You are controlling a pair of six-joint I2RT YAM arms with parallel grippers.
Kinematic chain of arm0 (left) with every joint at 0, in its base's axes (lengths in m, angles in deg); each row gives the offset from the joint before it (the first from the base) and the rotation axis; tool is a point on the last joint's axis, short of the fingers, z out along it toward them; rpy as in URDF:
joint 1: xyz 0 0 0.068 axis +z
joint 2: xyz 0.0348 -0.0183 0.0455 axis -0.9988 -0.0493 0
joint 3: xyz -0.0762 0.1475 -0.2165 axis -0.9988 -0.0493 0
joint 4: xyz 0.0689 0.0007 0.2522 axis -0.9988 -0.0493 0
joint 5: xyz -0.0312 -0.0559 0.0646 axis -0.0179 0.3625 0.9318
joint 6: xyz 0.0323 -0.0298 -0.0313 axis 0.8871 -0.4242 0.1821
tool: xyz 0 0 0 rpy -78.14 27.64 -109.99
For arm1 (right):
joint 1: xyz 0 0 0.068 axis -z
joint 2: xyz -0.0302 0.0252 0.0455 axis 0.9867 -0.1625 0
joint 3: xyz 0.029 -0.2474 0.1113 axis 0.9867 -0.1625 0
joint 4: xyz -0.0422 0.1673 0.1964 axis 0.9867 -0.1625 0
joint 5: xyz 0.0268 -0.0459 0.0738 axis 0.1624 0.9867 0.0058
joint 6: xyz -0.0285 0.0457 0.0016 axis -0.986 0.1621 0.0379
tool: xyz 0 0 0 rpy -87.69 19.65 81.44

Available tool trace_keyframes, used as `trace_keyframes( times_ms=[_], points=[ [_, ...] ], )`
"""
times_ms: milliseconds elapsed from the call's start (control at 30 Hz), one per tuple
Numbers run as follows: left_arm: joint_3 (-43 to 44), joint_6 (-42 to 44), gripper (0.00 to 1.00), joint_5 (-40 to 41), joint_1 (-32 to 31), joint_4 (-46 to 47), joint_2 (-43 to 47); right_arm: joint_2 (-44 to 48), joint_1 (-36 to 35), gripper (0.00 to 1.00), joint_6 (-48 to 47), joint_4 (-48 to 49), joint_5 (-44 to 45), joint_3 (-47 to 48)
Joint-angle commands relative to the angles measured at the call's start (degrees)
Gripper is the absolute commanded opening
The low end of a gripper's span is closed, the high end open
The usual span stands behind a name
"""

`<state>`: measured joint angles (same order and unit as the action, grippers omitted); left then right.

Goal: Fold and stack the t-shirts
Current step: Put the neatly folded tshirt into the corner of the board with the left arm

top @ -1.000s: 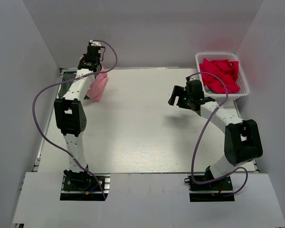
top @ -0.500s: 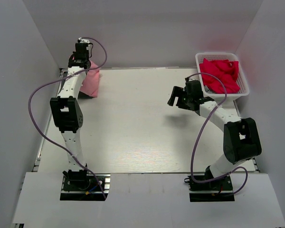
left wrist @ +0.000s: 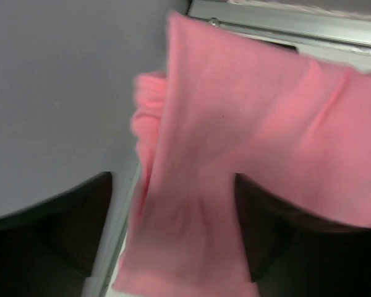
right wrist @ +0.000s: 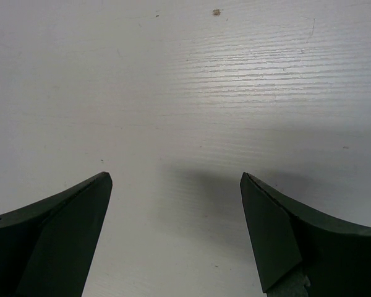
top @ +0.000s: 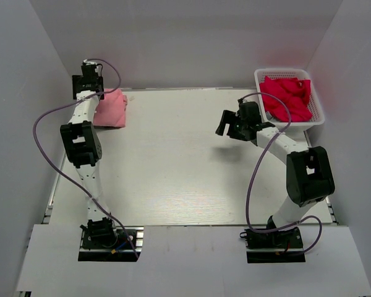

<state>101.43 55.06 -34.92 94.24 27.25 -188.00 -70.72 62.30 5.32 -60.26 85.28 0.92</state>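
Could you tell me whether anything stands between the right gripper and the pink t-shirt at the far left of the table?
Nothing visible does: the right gripper hovers open, and only bare tabletop lies between it and the pink t-shirt.

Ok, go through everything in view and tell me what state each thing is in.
Pink t-shirt: folded, lying at the far left corner of the table.
Left gripper: jaws apart, nothing between them.
Right gripper: wide open, empty, above the table.
Basket: holds crumpled red cloth.

R pincer (right wrist: 174,180) spread wide, white tabletop (right wrist: 185,86) below
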Motion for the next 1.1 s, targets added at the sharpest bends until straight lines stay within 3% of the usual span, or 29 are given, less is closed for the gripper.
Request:
trace_keyframes(
  times_ms=[0, 200, 367, 467, 500, 567, 633, 667, 733, 767, 800, 933, 1067],
  points=[
    [4.9, -0.7, 1.0, 6.2, 1.2, 4.2, -1.0, -0.9, 0.0, 0.9, -0.1, -0.3, -0.4, 2.9],
    [7.3, -7.8, 1.0, 2.2, 0.3, -3.3, 4.0, 2.1, -0.2, 0.9, -0.5, -0.4, -1.1, 1.2],
    [-3.2, -18.7, 1.0, -9.1, -0.9, -8.4, 16.0, 9.1, -0.1, 0.9, 0.1, 2.5, -2.5, -5.3],
    [-22.5, -27.7, 1.0, -19.0, -2.4, -3.7, 27.1, 12.3, -0.2, 0.9, 0.6, 3.5, -3.5, -9.4],
    [-27.4, -28.5, 1.0, -25.5, -3.1, -1.1, 30.0, 13.0, -0.1, 0.9, 0.8, 4.0, -4.1, -11.6],
    [-42.0, -30.4, 1.0, -29.0, -6.6, 3.5, 39.6, 15.6, -0.1, 0.9, 1.2, 4.2, -4.9, -14.1],
    [-52.3, -34.4, 1.0, -31.6, -9.3, 10.8, 46.6, 17.9, -0.1, 0.9, 1.8, 5.2, -5.5, -16.8],
    [-63.0, -35.9, 1.0, -33.8, -10.3, 13.4, 53.9, 19.7, -0.1, 0.9, 2.4, 5.8, -6.2, -19.5],
    [-74.6, -40.3, 1.0, -43.2, -12.2, 24.8, 61.8, 22.6, 0.0, 0.9, 3.2, 9.9, -7.1, -25.8],
    [-84.5, -41.1, 1.0, -46.3, -12.2, 28.3, 65.8, 23.8, -0.1, 0.9, 4.7, 10.7, -7.1, -27.2],
    [-88.2, -43.1, 1.0, -48.2, -13.0, 30.1, 73.1, 26.9, 0.0, 0.9, 5.2, 11.5, -6.9, -28.7],
    [-98.3, -44.7, 1.0, -46.9, -14.1, 27.9, 87.6, 32.6, -0.1, 0.9, 6.9, 19.5, -10.2, -38.5],
    [-100.6, -44.7, 1.0, -44.9, -14.1, 26.3, 95.3, 37.4, -0.1, 0.9, 6.2, 20.3, -10.3, -40.3]
  ],
)
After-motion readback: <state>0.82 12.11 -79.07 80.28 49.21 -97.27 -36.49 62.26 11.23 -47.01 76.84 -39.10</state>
